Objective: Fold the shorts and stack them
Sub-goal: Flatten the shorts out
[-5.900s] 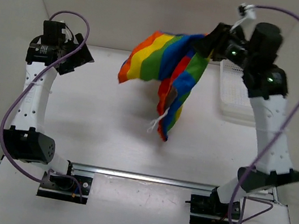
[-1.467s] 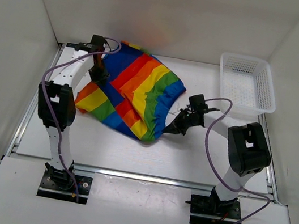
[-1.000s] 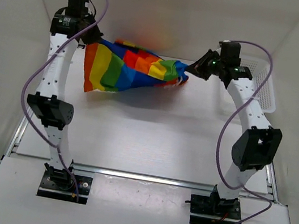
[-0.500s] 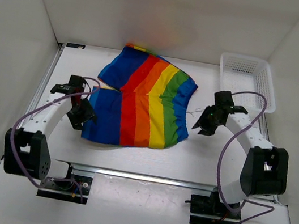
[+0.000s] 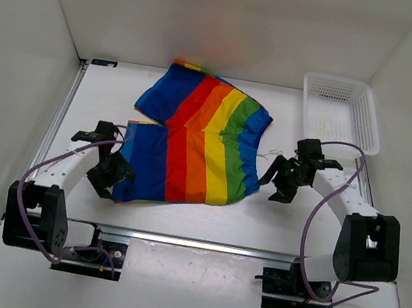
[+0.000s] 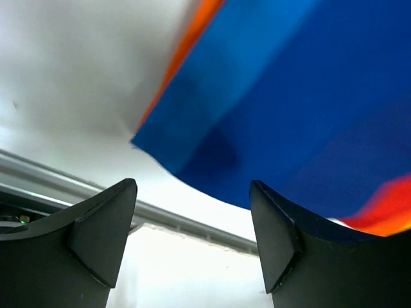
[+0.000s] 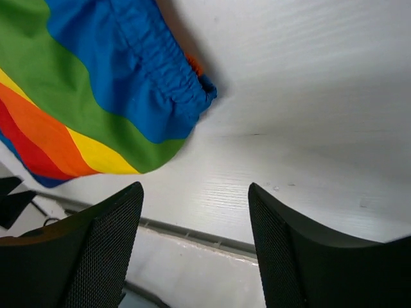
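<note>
I see shorts (image 5: 201,137) flat: waistband beside right tool (image 5: 279,180), leg hem at left tool (image 5: 112,174). Both wide, empty.

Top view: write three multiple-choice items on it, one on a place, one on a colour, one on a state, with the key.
1. On the table, the basket stands
A. at the near left corner
B. midway along the near edge
C. at the far right corner

2. The stripe of the shorts nearest the left hand is
A. blue
B. yellow
C. green

3. The right hand is
A. shut on the shorts
B. open, holding nothing
C. shut on the basket's rim

Key:
1 C, the basket sits far right, apart from the shorts.
2 A, the blue leg edge lies by the left hand.
3 B, its fingers stand apart with only table between them.
</note>
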You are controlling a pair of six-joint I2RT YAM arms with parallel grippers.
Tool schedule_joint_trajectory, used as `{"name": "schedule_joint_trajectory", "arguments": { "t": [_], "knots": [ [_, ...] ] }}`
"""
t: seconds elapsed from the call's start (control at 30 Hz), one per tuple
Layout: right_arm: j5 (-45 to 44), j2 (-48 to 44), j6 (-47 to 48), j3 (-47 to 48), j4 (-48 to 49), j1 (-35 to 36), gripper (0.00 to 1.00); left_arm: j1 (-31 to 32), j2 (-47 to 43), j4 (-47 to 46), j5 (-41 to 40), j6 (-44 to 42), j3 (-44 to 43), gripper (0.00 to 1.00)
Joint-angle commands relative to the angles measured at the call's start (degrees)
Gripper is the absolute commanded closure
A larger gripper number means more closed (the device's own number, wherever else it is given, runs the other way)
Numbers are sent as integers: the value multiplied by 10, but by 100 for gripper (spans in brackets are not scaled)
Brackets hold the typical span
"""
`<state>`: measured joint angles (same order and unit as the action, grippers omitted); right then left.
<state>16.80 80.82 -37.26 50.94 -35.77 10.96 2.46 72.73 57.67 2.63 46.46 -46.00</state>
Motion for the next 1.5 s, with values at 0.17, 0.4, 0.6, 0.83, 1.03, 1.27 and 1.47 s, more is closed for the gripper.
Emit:
{"name": "schedule_joint_trajectory", "arguments": {
  "t": [0.17,0.4,0.6,0.83,1.03,1.27,1.47],
  "knots": [
    [83,57,-21,-18,82,6,30,0,79,-77,49,53,54,22],
    [51,137,-41,8,142,27,40,0,153,-84,17,39,-28,90],
    [-9,207,-46,87,145,59,87,0,164,-84,11,28,-89,90],
    [-85,244,-14,375,11,36,100,-14,217,30,-36,-12,-384,90],
    [-113,227,17,570,-77,31,100,-26,231,117,-47,-29,-599,90],
    [-129,70,46,214,-64,31,100,-32,77,39,-47,-22,-237,90],
    [-121,-32,86,71,-83,42,56,-62,68,20,-11,-27,-134,50]
  ]
}}
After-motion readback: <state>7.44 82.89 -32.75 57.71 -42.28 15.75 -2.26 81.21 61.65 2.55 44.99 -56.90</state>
